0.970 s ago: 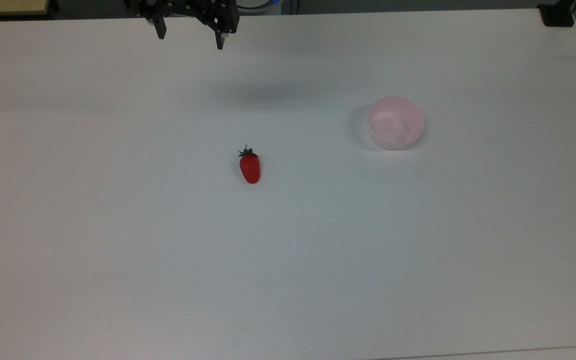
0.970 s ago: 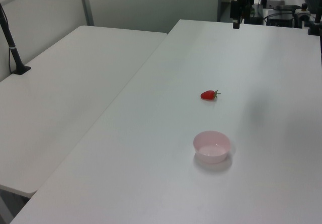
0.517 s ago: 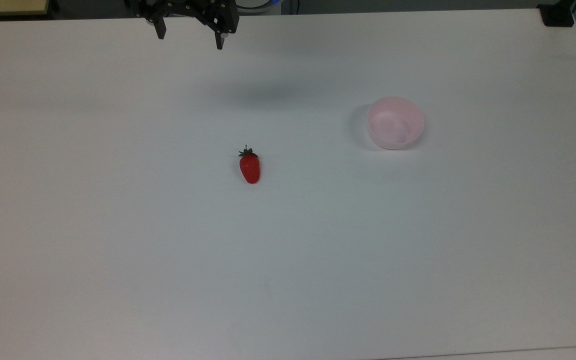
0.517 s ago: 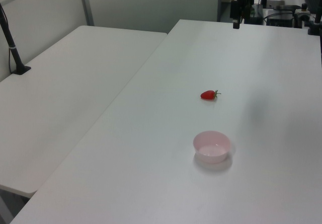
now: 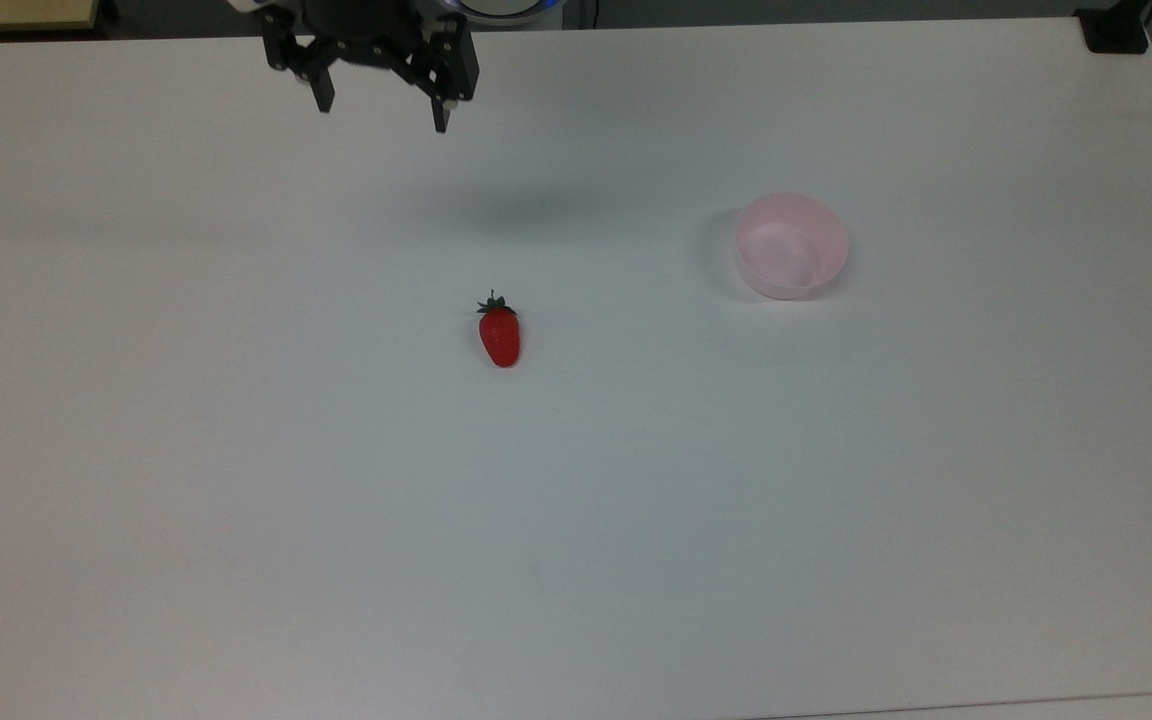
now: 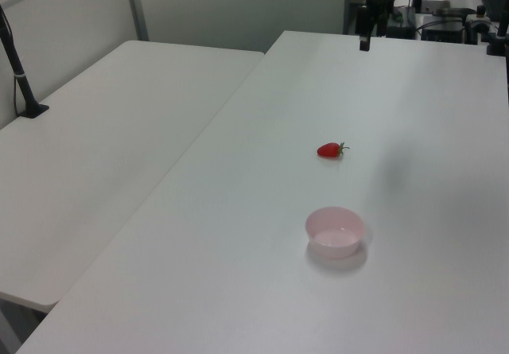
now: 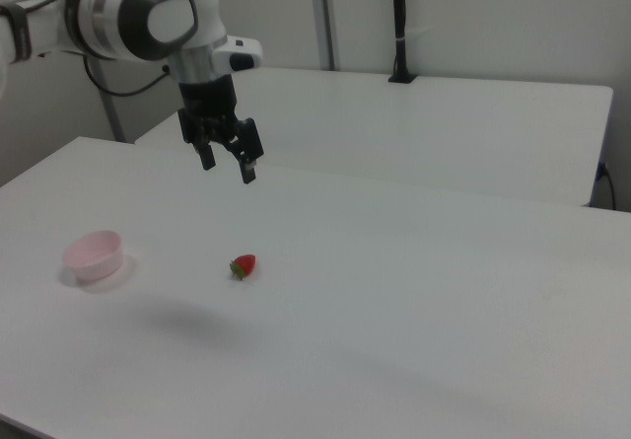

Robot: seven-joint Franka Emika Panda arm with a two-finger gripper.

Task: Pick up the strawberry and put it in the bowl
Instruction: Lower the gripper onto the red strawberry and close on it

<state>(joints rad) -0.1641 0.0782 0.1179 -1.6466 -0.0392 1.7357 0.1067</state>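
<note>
The strawberry (image 5: pixel 499 335) lies on its side on the white table (image 5: pixel 576 520), near the middle of the surface. In the top view its green cap points to the far edge of the table and its red tip points to the near edge. Nothing touches it.

The bowl (image 5: pixel 791 246) stands upright on the same table, to the right of the strawberry in the top view and a little farther back. The two are well apart. The bowl is pale pink, and its inside looks empty. In the right view the order is reversed: the bowl (image 7: pixel 94 256) is at the left and the strawberry (image 7: pixel 243 266) is to its right. In the left view the bowl (image 6: pixel 335 231) is nearer to the camera than the strawberry (image 6: pixel 330 149).

The gripper (image 5: pixel 382 113) hangs in the air above the far part of the table, well apart from both things. Its two black fingers are spread wide and hold nothing. In the right view the gripper (image 7: pixel 229 166) points down, high above the table, with the white arm (image 7: pixel 138 17) reaching in from the right view's left. A soft shadow (image 5: pixel 526 210) lies on the table between the gripper and the strawberry.
</note>
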